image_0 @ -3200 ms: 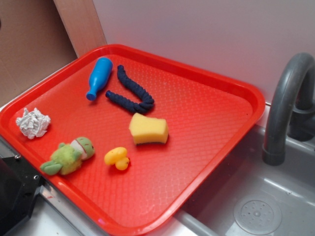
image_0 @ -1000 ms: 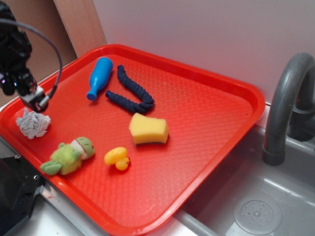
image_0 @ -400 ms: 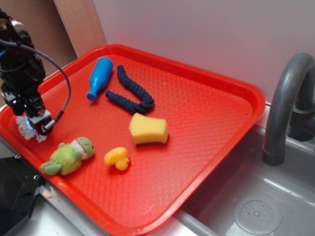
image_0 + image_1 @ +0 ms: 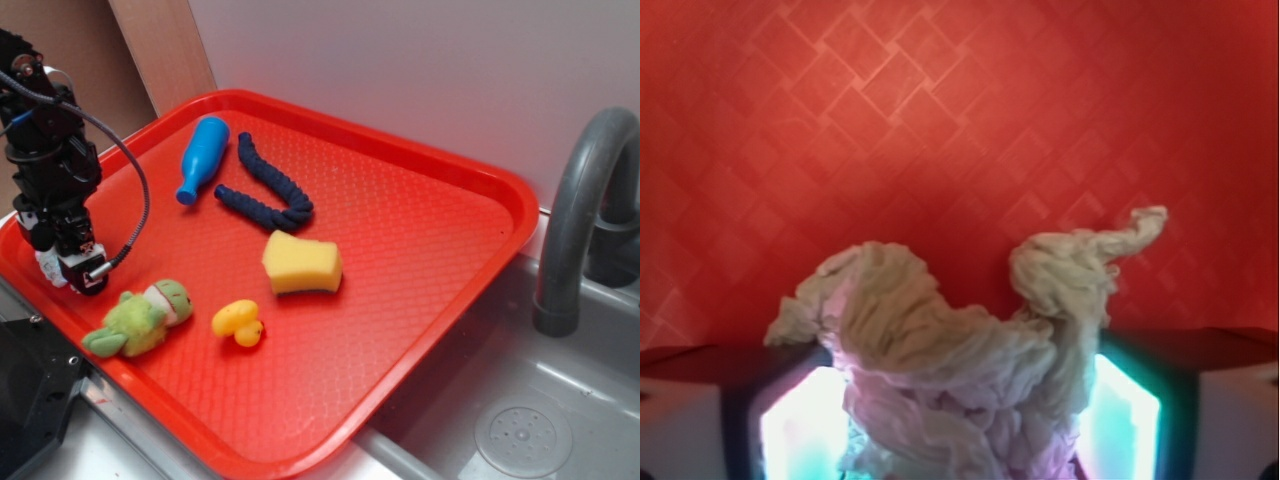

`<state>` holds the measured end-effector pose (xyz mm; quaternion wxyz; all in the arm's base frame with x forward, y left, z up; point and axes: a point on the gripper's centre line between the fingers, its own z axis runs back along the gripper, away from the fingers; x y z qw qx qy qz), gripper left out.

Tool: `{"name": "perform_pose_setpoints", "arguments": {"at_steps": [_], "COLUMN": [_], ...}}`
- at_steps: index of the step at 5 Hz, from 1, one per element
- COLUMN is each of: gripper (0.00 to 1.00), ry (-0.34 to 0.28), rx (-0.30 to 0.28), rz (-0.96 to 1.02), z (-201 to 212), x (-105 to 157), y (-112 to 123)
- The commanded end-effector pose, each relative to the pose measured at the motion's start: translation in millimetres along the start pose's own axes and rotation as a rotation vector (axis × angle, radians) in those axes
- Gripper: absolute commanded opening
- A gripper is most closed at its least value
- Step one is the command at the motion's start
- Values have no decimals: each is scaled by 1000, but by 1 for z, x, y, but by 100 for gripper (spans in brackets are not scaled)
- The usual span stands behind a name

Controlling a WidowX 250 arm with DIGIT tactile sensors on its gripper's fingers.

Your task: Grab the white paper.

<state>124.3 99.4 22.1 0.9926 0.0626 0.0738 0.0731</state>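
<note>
The pincer (image 4: 72,272) is down at the tray's (image 4: 420,250) near-left corner, and the paper (image 4: 960,370) sits right between its fingers (image 4: 770,420). The wrist view shows the wad filling the gap, wrinkled folds pressed against both lit inner faces, one twisted tail poking up to the right. So the pincer looks pinched on the paper, squeezing it from both sides, though the tray's red weave fills the view just behind the wad, so it reads as low at the tray, not lifted. From outside, only a scrap of white peeks out beside the fingertips; the arm hides the rest. Just right of the pincer lies the frog (image 4: 140,318), then the duck (image 4: 238,322), close enough to snag on a careless lift. Sponge (image 4: 301,263), rope (image 4: 262,186) and bottle (image 4: 200,158) lie well clear, farther right.
</note>
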Motion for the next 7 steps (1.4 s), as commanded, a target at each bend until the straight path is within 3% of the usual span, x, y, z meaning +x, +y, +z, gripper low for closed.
{"name": "perform_pose_setpoints", "arguments": {"at_steps": [1, 2, 3, 4, 5, 6, 7], "gripper": [0, 0, 0, 0, 0, 0, 0], "ry": [-106, -194, -229, -249, -272, -305, -296], "rx": [99, 199, 137, 84, 11, -26, -7], "rz": [57, 79, 58, 29, 41, 59, 43], "z": [43, 86, 132, 171, 210, 231, 228], "x": [8, 34, 51, 55, 54, 51, 50], "y": [0, -42, -82, -102, -95, -78, -67]}}
